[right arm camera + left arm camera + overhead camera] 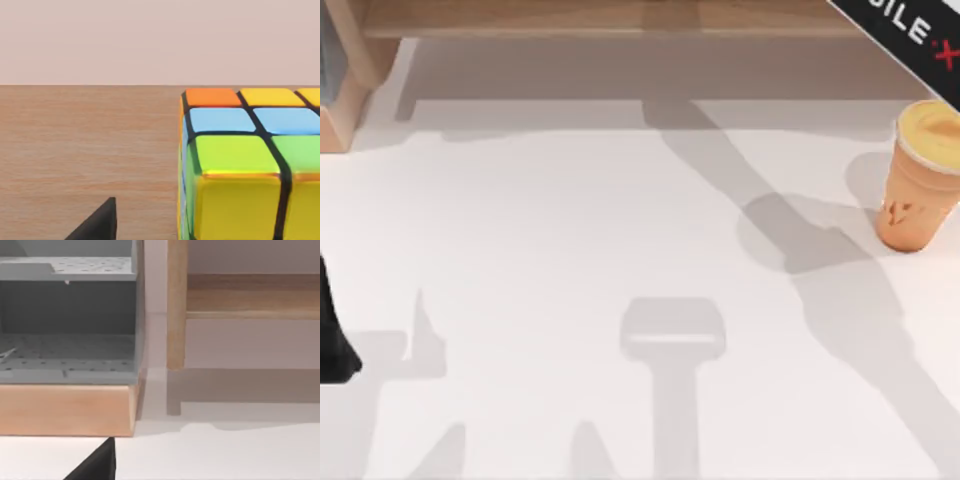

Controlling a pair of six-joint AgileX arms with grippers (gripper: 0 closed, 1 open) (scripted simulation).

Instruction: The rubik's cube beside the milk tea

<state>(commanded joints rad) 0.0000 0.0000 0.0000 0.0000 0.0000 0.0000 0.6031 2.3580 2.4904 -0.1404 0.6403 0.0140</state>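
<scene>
The milk tea (pixel 920 180), a tapered orange-tan cup with a pale yellow top, stands upright on the white table (pixel 570 230) at the far right. In the right wrist view the rubik's cube (pixel 250 170) is very close, showing orange, yellow, blue and green squares on a dark grid. It rests on a brown wooden surface (pixel 85 145). A dark part of my right gripper (pixel 97 222) lies just beside the cube. My left arm (pixel 335 340) is parked at the table's left edge, and a dark part of its gripper (pixel 95 465) hangs above the white table.
A wooden shelf (pixel 620 20) runs along the table's far edge. At the far left stands a grey perforated cabinet (pixel 65 320) on a wooden base (pixel 65 410), beside a wooden post (pixel 176 305). Arm shadows cross the middle of the table.
</scene>
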